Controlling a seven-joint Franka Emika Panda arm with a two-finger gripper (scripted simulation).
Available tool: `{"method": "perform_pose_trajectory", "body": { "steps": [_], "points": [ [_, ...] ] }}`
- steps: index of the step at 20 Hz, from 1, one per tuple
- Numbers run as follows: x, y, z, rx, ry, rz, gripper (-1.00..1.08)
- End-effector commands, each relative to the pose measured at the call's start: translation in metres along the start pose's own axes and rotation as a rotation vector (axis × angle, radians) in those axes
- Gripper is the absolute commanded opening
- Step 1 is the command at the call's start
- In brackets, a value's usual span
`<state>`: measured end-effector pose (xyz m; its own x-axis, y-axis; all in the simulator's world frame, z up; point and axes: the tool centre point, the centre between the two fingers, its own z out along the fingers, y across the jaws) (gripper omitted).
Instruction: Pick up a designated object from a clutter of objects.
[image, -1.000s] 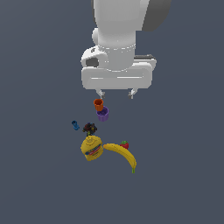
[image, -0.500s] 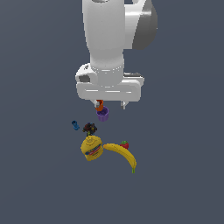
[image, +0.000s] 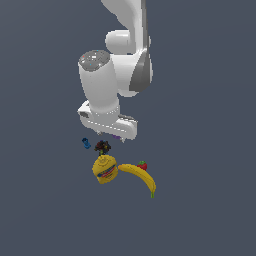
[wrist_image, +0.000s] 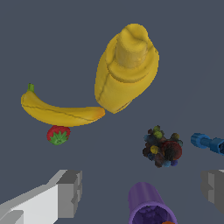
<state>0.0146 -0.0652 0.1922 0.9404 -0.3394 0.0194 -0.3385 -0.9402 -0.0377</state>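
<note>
Item: dark lumpy cluster (wrist_image: 162, 147), likely light, rigid, bumpy; you should pinch across its middle, since your pincer (wrist_image: 142, 192) gapes wide, empty.

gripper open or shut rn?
Open. In the wrist view the gripper has its two fingers far apart, with the purple cup between them and nothing held.
</note>
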Motion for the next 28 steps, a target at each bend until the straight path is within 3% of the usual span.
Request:
{"method": "perform_pose_trajectory", "body": {
  "steps": [1,13,28],
  "points": [
    [-0.003,0.020,0.028,-0.007,-0.004,0.071,1.00],
    [-0.022,0.079,0.102,-0.037,-0.013,0.271,1.00],
    [-0.026,0.085,0.132,-0.040,-0.014,0.288,1.00]
  ]
}}
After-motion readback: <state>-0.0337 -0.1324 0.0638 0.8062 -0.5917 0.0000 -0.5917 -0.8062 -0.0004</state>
